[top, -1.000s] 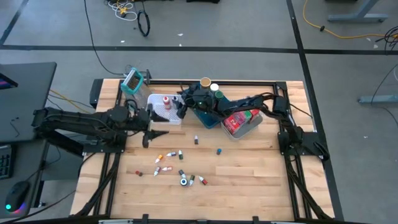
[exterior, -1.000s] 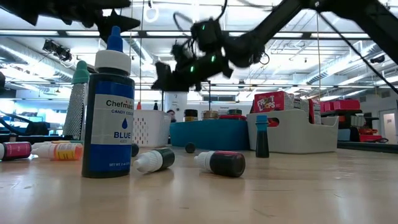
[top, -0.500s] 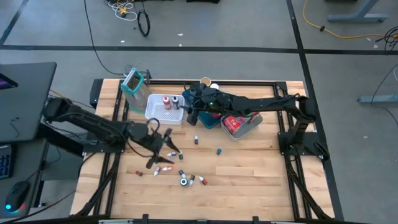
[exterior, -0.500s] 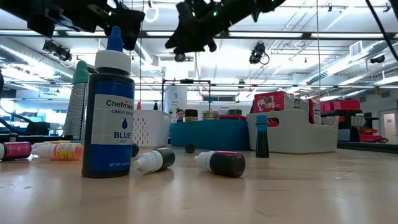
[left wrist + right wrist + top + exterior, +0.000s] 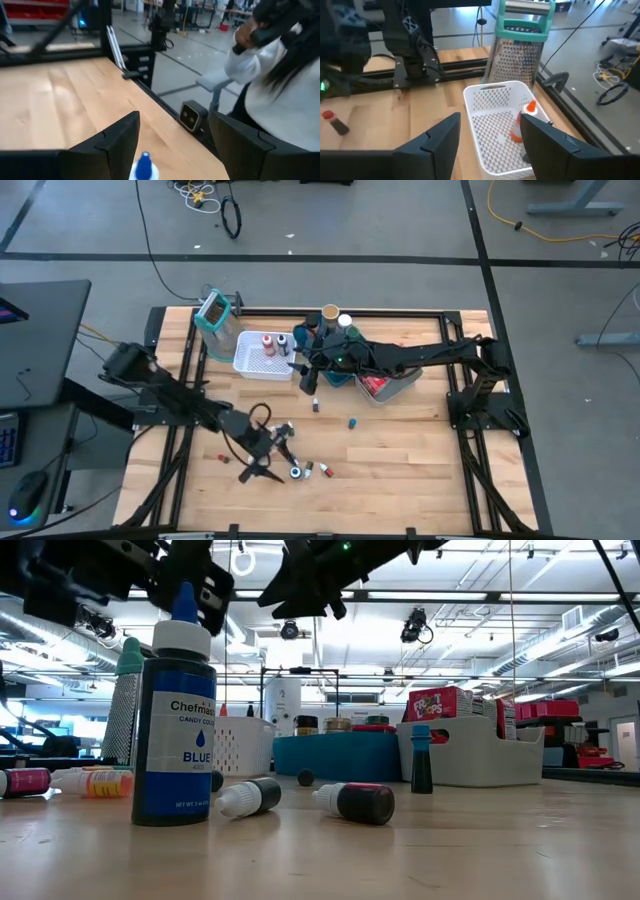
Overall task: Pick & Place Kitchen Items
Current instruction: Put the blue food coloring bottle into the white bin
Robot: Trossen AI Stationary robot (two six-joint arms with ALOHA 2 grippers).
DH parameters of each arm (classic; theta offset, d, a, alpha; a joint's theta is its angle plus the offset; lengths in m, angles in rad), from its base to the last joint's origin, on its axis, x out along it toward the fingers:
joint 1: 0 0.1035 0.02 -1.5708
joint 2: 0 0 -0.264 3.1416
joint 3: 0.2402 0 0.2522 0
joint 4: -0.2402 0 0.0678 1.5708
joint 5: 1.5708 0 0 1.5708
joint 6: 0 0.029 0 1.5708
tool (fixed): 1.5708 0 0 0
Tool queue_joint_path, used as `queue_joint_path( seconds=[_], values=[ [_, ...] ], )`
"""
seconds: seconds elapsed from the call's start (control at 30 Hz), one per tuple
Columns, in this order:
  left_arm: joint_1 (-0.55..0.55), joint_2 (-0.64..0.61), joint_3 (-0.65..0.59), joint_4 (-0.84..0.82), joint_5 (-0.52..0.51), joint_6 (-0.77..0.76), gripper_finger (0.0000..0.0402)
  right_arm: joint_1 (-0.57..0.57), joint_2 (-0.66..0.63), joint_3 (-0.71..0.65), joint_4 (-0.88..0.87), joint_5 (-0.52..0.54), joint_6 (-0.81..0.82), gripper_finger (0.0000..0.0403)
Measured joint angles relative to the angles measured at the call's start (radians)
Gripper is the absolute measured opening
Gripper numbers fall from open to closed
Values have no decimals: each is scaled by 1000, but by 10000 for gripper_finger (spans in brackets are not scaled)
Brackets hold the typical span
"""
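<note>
Several small bottles (image 5: 272, 428) lie scattered on the wooden table near its front edge. A blue-labelled bottle (image 5: 175, 730) stands upright among them. My left gripper (image 5: 173, 120) is open, with its fingers on either side of the bottle's blue tip (image 5: 144, 167) and clear of it. My right gripper (image 5: 490, 125) hangs open and empty above the table. It is beside the white mesh basket (image 5: 497, 127), which holds an orange-capped bottle (image 5: 527, 117).
A metal grater (image 5: 522, 50) stands left of the basket. A blue tray (image 5: 335, 368) and a grey bin (image 5: 392, 380) with red packets stand right of the basket. A person in white (image 5: 280, 85) is beyond the table's edge. Bare wood lies at the front right.
My left gripper has swung toward the table's near edge and come down, levelling out, until its open fingers stand around the blue bottle's tip. My right gripper has risen from over the basket and tray and drawn slightly toward the near edge.
</note>
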Motion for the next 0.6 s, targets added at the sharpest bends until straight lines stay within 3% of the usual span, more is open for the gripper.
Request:
queue_joint_path(
  seconds=[0.27, 0.5, 0.6],
  values=[
    [-20, 191, 127, -3, -5, 16, 251, 10, 0, 0, 0, 0, 23, 215],
    [-9, 209, 140, -72, -145, 42, 251, 18, 1, 0, -8, 0, 24, 215],
    [-10, 208, 140, -130, -149, 51, 251, 20, 2, 0, -22, 0, 5, 215]
  ],
)
